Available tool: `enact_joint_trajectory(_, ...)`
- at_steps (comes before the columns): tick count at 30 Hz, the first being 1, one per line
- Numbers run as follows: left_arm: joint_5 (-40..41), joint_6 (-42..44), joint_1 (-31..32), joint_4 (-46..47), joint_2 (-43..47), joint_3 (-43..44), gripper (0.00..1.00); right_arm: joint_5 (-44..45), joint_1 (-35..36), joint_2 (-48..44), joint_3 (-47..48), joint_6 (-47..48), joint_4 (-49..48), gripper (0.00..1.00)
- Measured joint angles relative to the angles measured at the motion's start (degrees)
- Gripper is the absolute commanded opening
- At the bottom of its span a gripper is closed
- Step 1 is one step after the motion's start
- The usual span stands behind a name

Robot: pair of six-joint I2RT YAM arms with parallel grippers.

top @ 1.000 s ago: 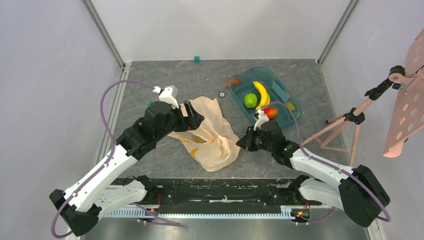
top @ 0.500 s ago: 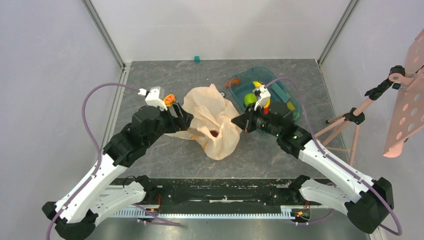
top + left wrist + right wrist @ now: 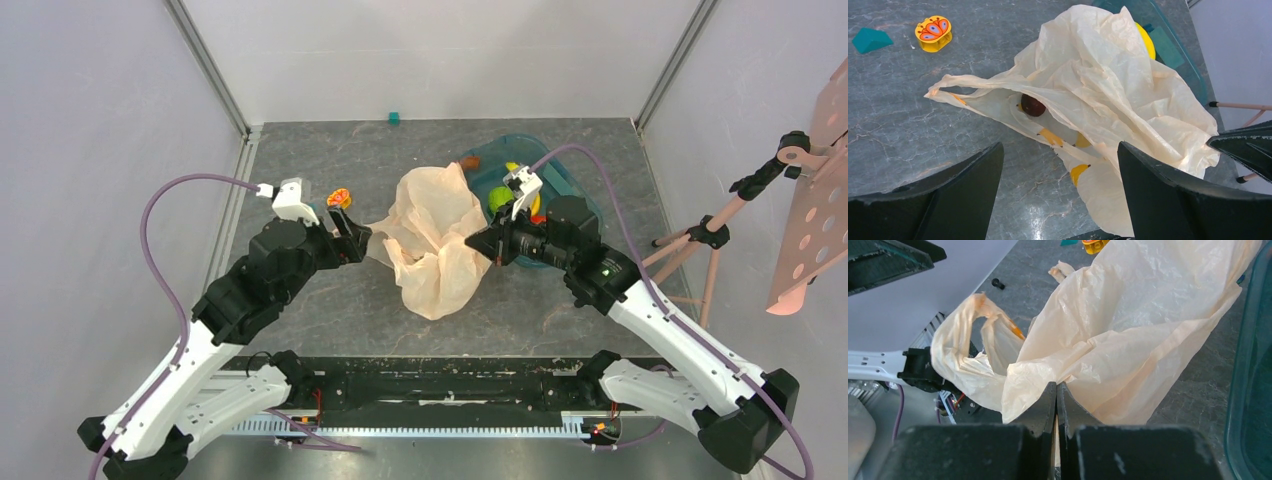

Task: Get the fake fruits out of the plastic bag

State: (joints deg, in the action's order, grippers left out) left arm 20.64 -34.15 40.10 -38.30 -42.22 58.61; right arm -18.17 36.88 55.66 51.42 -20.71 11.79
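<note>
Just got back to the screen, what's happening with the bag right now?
The right hand is shut on a fold of the plastic bag, holding it bunched up beside the teal tub. The left hand is open and faces the bag's mouth, where a small dark fruit sits inside. The green fruit and banana lie in the tub.

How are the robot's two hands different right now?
The left gripper has its fingers spread wide and holds nothing; the right gripper has its fingers squeezed shut on the edge of the bag. The left gripper sits back from the bag, facing its open mouth; the right gripper is touching it. Both have black fingers and both point at the bag.
</note>
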Motion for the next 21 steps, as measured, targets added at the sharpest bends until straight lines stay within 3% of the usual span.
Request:
enact_joint_trajectory(10, 0.39, 0.55, 0.0, -1.05, -1.01, -0.35, 0.89, -0.48, 0.0, 0.55, -3.48, 3.23, 2.08, 0.0)
enact_joint_trajectory(15, 0.17, 0.46, 0.0, -2.38, -3.61, -3.26, 0.78, 0.2, 0.0, 2.25, -10.51, 3.15, 2.56, 0.02)
enact_joint_trajectory(21, -3.43, -1.62, 0.0, -1.84, -2.25, -15.43, 0.68, 1.2, 0.0, 2.78, -11.91, 2.71, 1.95, 0.03)
